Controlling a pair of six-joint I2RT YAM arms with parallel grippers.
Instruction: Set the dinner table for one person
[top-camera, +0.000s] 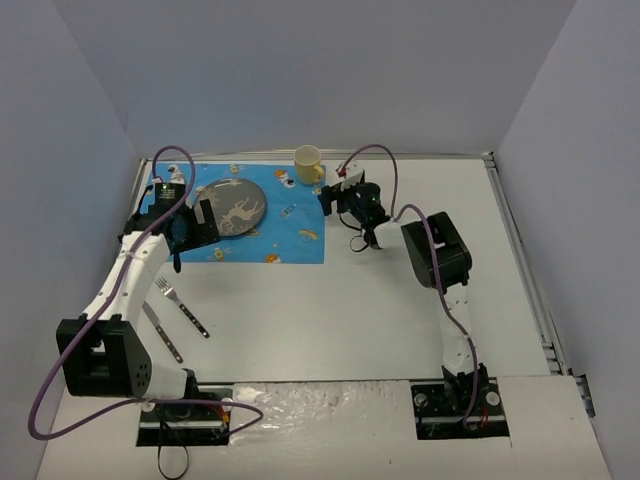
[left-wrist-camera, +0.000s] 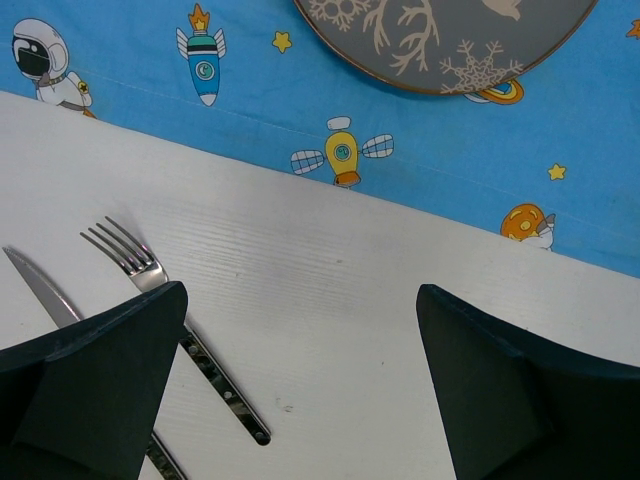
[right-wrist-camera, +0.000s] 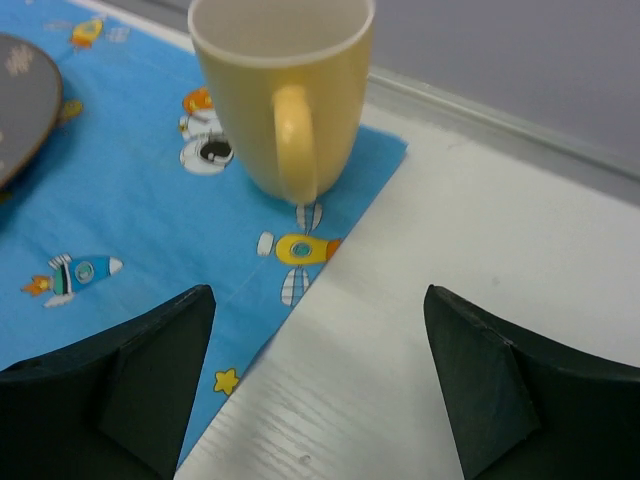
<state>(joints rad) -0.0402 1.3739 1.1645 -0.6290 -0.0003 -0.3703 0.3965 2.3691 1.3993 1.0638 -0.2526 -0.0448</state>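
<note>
- The dinner table (top-camera: 350, 310) is viewed whole from above, from over its near edge.
- The left wrist view is aimed down, close over the fork (left-wrist-camera: 135, 262).
- The right wrist view is set low near the mug (right-wrist-camera: 270, 110); the mat (right-wrist-camera: 130, 230) is shared by all views.

Mug (right-wrist-camera: 280, 100) blocks ahead — table (right-wrist-camera: 500, 250) rightward passable.

Rectangular cloth mat (top-camera: 290, 240) was bright blue with cartoon rockets, astronauts, yellow stars. Round plate (top-camera: 236, 205) was grey, cream antler and snowflake motifs, brown rim. Ceramic mug (right-wrist-camera: 285, 90) was pale yellow. Large flat tabletop (top-camera: 350, 310) was white, faint grain. Metal fork (left-wrist-camera: 132, 257) and knife (left-wrist-camera: 40, 284) were silver.
</note>
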